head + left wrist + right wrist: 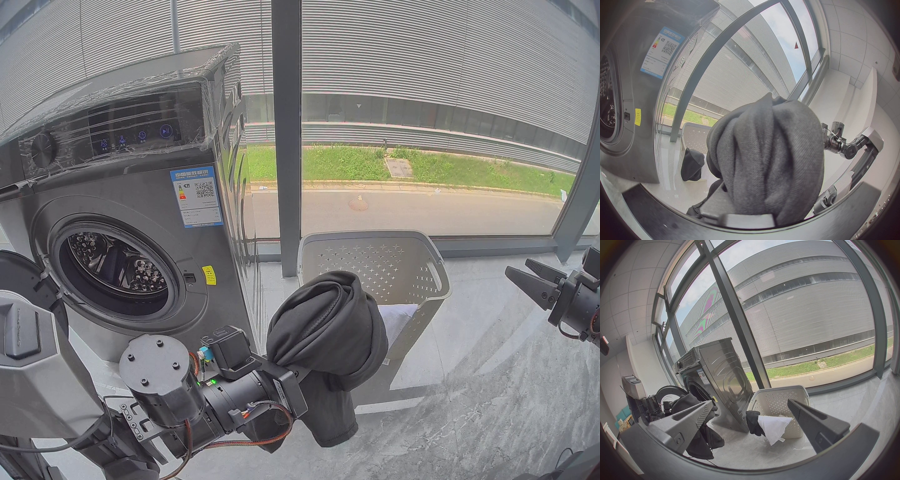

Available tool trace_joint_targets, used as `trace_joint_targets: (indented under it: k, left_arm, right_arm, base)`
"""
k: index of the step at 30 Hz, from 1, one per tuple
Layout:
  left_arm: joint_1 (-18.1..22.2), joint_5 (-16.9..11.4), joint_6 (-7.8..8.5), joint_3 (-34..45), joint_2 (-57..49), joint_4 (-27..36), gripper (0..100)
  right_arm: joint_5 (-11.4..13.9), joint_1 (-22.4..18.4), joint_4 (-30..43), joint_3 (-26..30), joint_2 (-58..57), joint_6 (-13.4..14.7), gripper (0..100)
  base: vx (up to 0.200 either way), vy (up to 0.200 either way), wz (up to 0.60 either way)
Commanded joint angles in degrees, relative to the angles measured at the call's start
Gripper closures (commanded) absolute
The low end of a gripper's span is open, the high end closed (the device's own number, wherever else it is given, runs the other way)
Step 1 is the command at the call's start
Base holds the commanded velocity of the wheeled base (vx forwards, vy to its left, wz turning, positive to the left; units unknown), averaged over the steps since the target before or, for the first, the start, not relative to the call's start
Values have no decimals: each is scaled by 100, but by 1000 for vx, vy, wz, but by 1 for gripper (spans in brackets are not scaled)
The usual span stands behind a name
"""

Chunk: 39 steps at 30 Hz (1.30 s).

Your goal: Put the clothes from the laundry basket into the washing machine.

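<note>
**Grey garment gripped**

A dark grey garment [768,159] is seen bunched at the centre of the frame, clamped by the left gripper [743,218]. Behind it, a black garment [692,164] is draped over the laundry basket [693,136], set just beside the washing machine [640,140] at the frame's edge.

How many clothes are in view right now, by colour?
Grey garment, held up: 1
Black garment, over the rim of the basket: 1
White cloth, over the same rim: 1
Total: 3 in view; part of the basket's inside is hidden.
</note>
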Motion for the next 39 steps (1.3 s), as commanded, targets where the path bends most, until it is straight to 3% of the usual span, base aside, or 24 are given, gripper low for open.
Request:
trace_joint_targets:
  k: [1, 4, 39]
  left_arm:
    - [-16, -31, 2, 96, 86, -67, 100]
    - [19, -22, 46, 175, 69, -67, 100]
    - [344, -22, 90, 579, 25, -67, 100]
  right_arm:
    - [5, 4, -9, 6, -1, 6, 0]
    - [5, 4, 0, 15, -1, -3, 0]
    - [23, 39, 0, -47, -1, -20, 0]
  base:
    - [0, 0, 0]
    - [0, 0, 0]
    - [0, 200, 0]
